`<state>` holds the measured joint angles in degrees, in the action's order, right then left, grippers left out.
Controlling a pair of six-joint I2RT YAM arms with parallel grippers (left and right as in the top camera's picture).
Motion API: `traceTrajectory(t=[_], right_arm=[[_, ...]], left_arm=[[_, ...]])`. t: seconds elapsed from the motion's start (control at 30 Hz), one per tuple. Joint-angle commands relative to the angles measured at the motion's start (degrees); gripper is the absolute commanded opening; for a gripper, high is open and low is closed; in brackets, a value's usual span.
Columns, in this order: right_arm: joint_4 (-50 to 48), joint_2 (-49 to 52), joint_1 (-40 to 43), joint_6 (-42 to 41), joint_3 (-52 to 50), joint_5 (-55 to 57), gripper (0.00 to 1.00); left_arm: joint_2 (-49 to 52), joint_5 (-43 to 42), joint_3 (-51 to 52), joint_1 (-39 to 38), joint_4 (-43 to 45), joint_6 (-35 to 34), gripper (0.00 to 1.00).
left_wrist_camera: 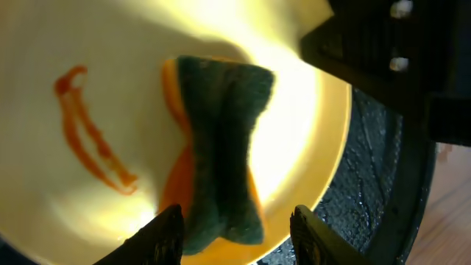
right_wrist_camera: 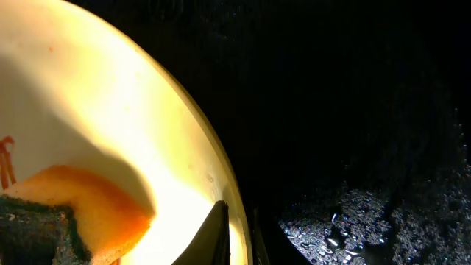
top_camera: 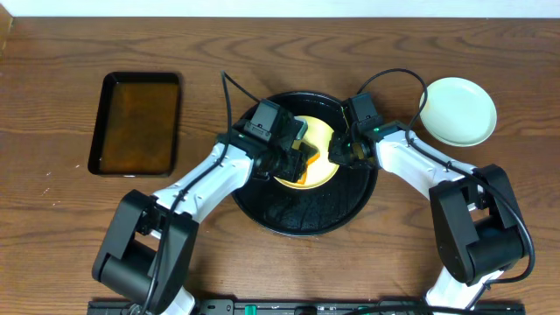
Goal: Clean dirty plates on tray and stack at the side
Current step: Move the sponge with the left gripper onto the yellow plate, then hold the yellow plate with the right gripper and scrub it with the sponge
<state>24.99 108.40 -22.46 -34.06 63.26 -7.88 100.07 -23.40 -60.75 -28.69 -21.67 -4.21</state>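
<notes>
Between the spread fingers of your left gripper (left_wrist_camera: 239,235), the sponge (left_wrist_camera: 221,140) lies loose on the yellow plate (left_wrist_camera: 294,147), green side up. It's not gripped, so close on it before scrubbing. The sauce smear (left_wrist_camera: 92,147) sits beside it, unwiped. Your right gripper (right_wrist_camera: 237,235) pinches the plate's rim, likely to steady it over the round black tray (top_camera: 306,219). The tray floor is wet; can't tell if another plate hides underneath. Farther right, one mint plate (top_camera: 455,111) rests on the table, off the tray, looking clean. Far left, the rectangular tray (top_camera: 98,131) looks empty, with a brownish bottom (top_camera: 138,122).

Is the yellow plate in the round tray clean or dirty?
Dirty: an orange-brown smear shows on the yellow plate, beside the sponge.
</notes>
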Motion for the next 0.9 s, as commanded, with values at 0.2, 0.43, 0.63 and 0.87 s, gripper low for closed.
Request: traceTrajectory(t=[0.2,0.43,0.63,0.87], right_arm=[[0.09,1.42,-0.15,0.28,-0.24,1.42,0.11],[0.09,1.42,-0.15,0.28,-0.24,1.42,0.11],[0.11,1.42,-0.15,0.31,-0.24,1.42,0.11],[0.09,1.42,-0.15,0.28,-0.24,1.42,0.12]], left_arm=[[-0.04,0.85,-0.55,-2.03,1.62,7.72,0.53],[1.90,6.58,-0.52,-2.03,1.73,10.95,0.53],[4.44,6.54,-0.52,-2.05,3.13,11.74,0.53],[4.48,6.32,-0.52,-2.05,3.17,11.76,0.53]])
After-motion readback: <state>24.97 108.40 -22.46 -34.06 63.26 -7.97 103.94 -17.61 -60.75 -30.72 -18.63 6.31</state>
